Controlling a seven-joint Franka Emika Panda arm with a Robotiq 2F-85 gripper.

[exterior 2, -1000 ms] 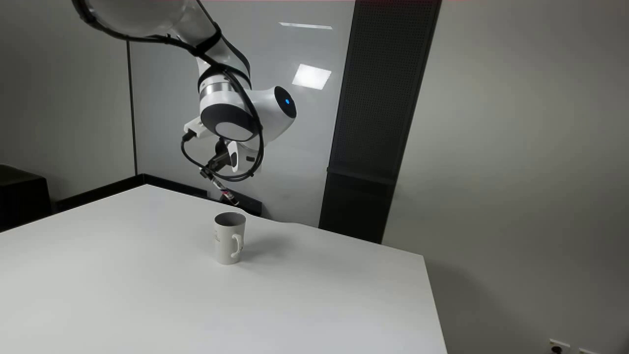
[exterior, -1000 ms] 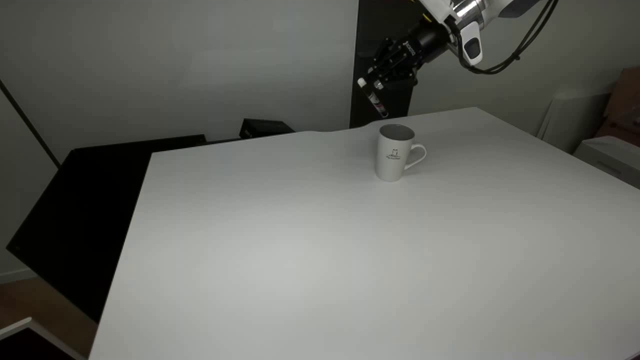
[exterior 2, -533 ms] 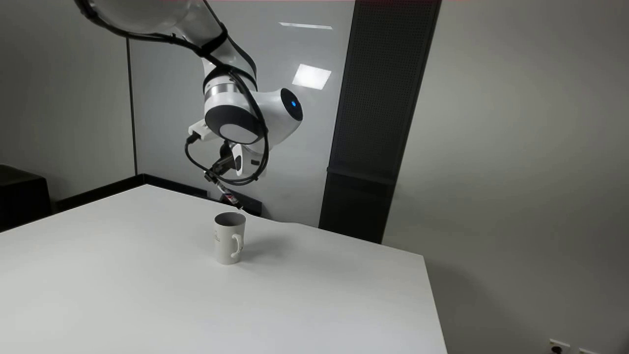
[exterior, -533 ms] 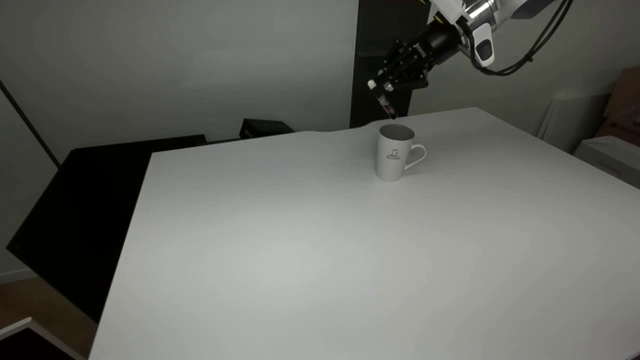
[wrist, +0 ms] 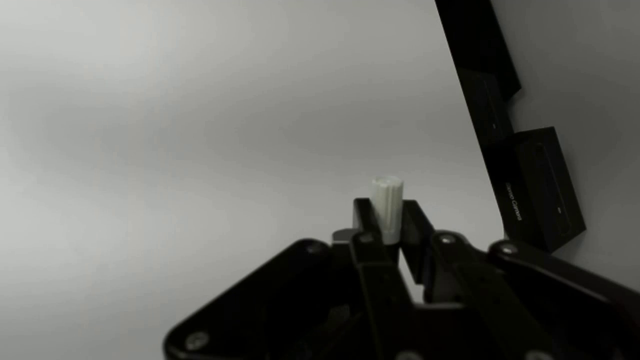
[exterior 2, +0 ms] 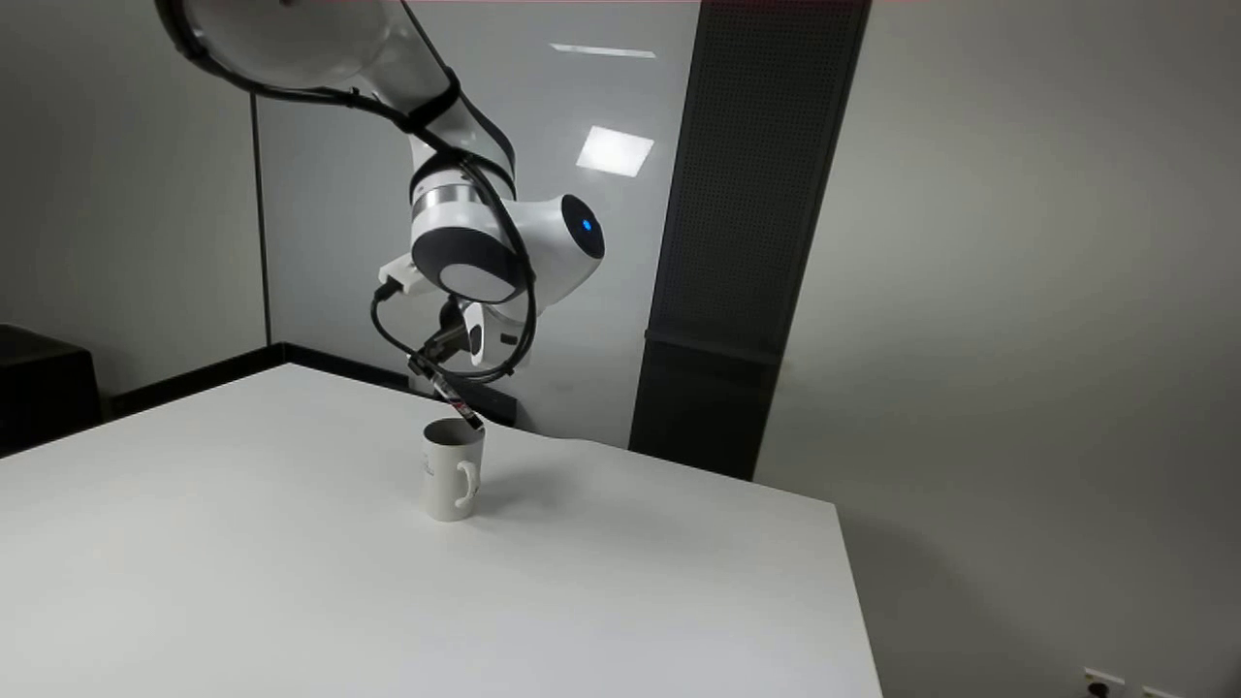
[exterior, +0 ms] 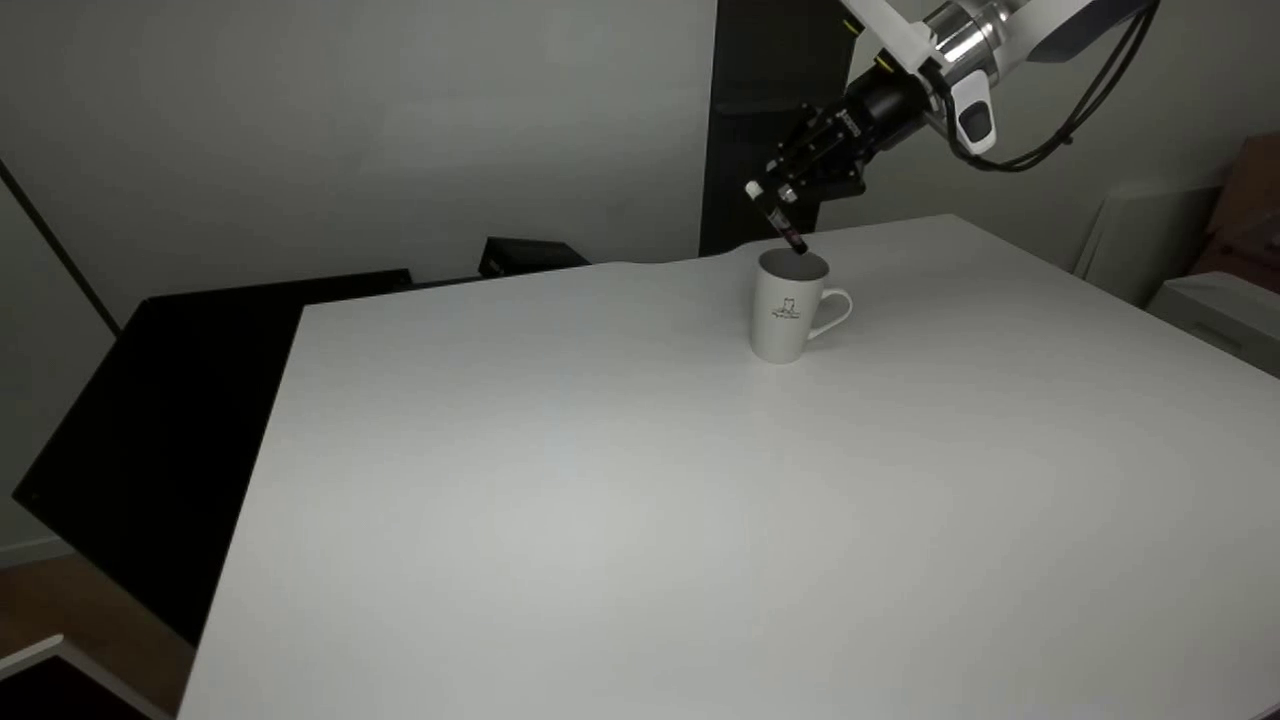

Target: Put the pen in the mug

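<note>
The pen (exterior: 785,228) has a black body, a white end and a reddish mark. It is tilted, white end up, dark end down. My gripper (exterior: 778,186) is shut on it near the white end, which stands between the fingers (wrist: 363,210) in the wrist view (wrist: 388,207). The white mug (exterior: 780,325) stands upright on the table, handle at its side. In both exterior views the pen's lower tip overlaps the mug's rim; I cannot tell whether it is above or inside the opening. The mug also shows in an exterior view (exterior 2: 448,482). It is not clearly visible in the wrist view.
The white table (exterior: 560,500) carries the mug. Its far edge runs just behind the mug. Black boxes (wrist: 540,190) lie beyond that edge. A dark panel (exterior 2: 747,242) stands behind the table. A white box (exterior: 1225,315) stands beyond the table's side.
My gripper has moved across toward the mug and then down with the pen in it. The pen tip has come to the mug's rim. The mug has not moved.
</note>
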